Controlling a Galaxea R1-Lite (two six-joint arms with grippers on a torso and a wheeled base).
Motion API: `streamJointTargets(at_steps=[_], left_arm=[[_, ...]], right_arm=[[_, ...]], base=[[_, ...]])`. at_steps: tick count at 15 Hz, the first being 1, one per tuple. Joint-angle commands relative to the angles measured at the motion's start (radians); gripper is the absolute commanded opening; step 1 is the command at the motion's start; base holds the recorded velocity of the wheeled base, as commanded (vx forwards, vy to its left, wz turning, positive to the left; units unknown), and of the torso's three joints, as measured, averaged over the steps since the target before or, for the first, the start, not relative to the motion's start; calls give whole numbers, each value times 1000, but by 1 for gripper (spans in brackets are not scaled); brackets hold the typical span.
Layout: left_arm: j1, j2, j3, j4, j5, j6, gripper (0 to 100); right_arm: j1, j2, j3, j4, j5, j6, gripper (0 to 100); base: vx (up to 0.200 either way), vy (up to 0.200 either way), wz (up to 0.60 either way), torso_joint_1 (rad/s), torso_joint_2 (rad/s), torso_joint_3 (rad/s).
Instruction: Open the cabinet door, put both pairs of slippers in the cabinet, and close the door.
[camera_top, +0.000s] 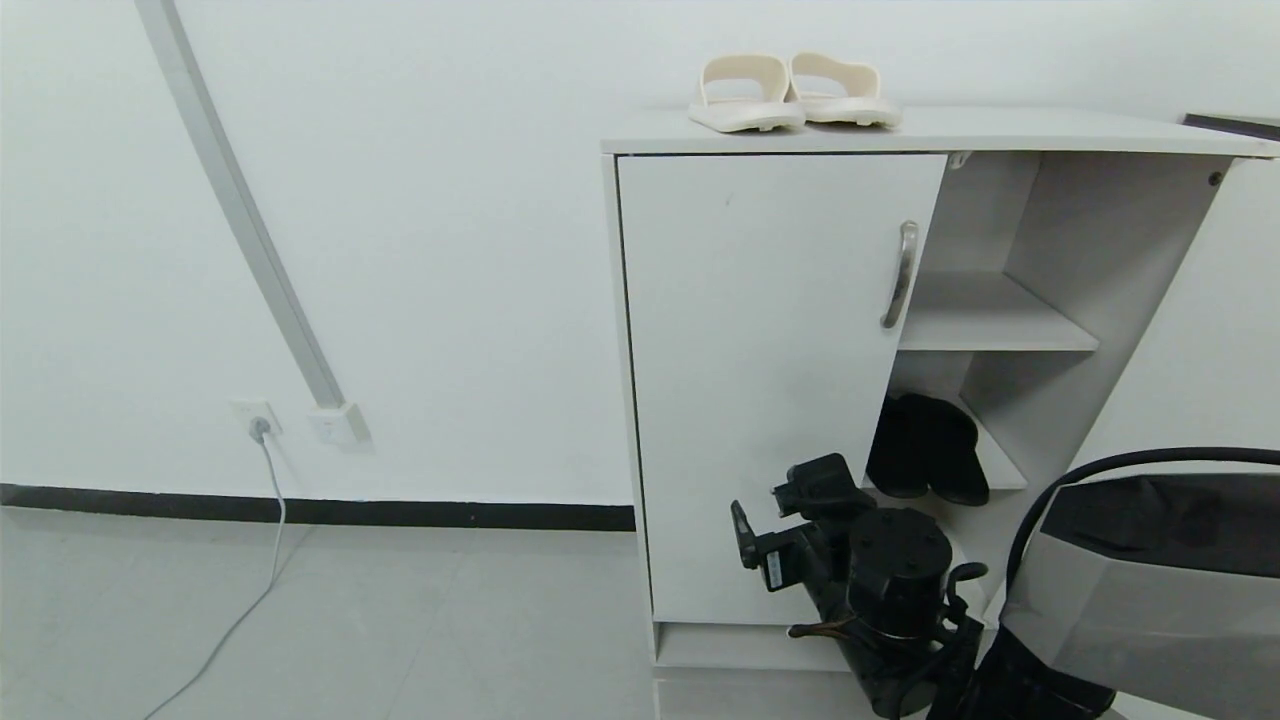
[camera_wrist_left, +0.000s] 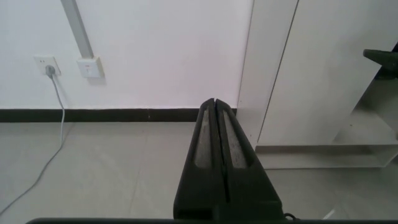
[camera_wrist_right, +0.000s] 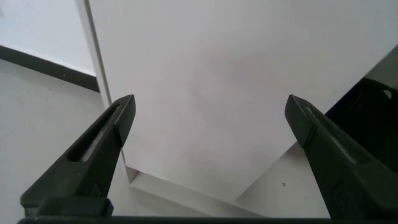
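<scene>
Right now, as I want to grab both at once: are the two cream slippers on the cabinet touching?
Touching. In the head view the left cream slipper and right cream slipper meet along their inner edges, no gap.

My left gripper and right gripper: black, long tapered fingers, recessed slots. My right arm: black, round screwed joint cap, looped cable.

The cabinet is plain white, its door white with a silver handle. The slippers on top are cream; the slippers on the lower shelf are black. The wall is white with a black baseboard, the floor pale grey tile, the cable light grey. The left gripper and right gripper are black.
</scene>
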Motion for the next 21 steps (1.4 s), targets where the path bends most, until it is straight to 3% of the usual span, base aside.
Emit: streamJointTargets(at_steps=[1,6,21], left_arm=[[0,1,0,0,0,0,0],[0,1,0,0,0,0,0],[0,1,0,0,0,0,0]], right_arm=[[-4,5,0,-1,2,0,100],[-5,14,0,1,2,0,100],[-5,14,5,-1,1,0,100]], base=[[0,0,0,0,0,0],[0,0,0,9,-138,-222],[0,0,0,123,-481,-337]])
